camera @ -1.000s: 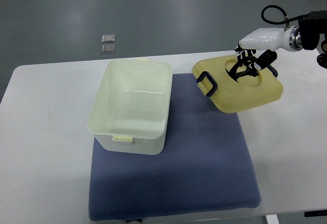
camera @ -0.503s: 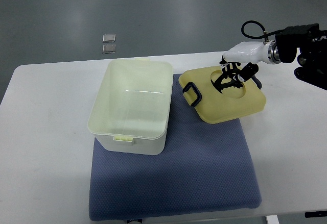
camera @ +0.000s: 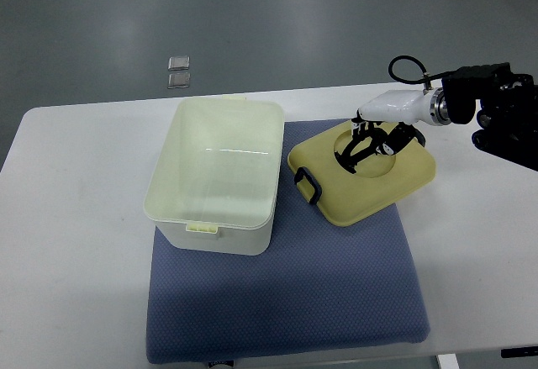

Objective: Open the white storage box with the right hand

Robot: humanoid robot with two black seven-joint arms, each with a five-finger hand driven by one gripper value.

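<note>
On the blue mat (camera: pixel 286 302) in the middle of the white tabletop (camera: pixel 76 260) sits the white storage box (camera: pixel 216 176), w/ its top fully open — you can see straight down into the pale, bare interior. It's on the mat's left-far part, a small latch tab showing on its near rim and another on the far rim.

The lid (camera: pixel 363 171), pale yellow w/ a dark handle loop (camera: pixel 308 184) at its left-near edge, is off the box and just to the right of it, mostly over the mat's far-right corner, one corner reaching out over bare tabletop. It looks a bit tilted; can't tell for sure if it's resting flat or partly carried.

Right hand (camera: pixel 367 139) comes in from the right edge, white forearm shell and black wrist unit behind it. Its dark fingers are curled down into the round recess in the lid's top, letting go there as far as I can make out — about half open. Left arm isn't anywhere in shot.

Progress, imo: the main job is basically done, since the box is uncovered and the lid is clear of the rim. What's left is minor — settle the lid fully down beside the box, finish letting go, and pull the arm back w/o dragging the lid or nudging the box. Two small grey squares lie on the floor (camera: pixel 179 72) beyond the tabletop, irrelevant.
</note>
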